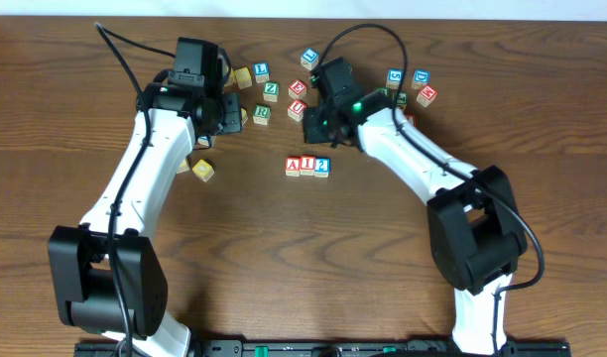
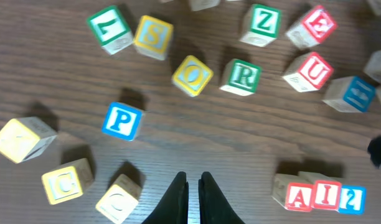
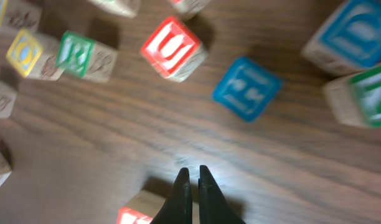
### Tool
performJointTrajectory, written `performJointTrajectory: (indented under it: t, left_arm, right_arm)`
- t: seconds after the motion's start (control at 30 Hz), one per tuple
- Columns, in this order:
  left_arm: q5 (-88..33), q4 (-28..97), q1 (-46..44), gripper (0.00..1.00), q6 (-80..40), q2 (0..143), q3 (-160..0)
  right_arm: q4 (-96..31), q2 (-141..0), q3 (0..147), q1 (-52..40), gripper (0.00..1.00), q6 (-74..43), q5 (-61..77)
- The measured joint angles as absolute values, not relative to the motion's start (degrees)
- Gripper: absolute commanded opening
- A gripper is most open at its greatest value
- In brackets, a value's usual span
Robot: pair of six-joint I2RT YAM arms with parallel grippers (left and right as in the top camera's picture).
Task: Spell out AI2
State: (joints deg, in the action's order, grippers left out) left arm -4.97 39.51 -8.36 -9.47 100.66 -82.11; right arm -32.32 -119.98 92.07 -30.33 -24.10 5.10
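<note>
Brown tabletop [image 1: 284, 248] carries loose blocks [image 2: 192, 76] near the A-I-2 row [image 1: 307, 167]; my left claw [image 2: 193, 177] and right claw [image 3: 192, 170] hang pinched together.

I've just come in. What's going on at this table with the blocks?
Two robot arms are spelling AI2 with letter blocks. The A block, I block and 2 block sit side by side mid-table, so the word looks finished. The left claw and right claw are shut and empty, above the spare blocks.
</note>
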Motion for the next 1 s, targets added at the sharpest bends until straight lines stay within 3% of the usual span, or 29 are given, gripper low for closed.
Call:
performJointTrajectory:
  t: [1.0]
  left_arm:
    - [-4.08,39.62,-7.53,0.08,-10.52,100.75,-82.11]
  right_arm:
    - [-31.46,-127.44,92.14,-32.77,0.01,-26.59,4.47]
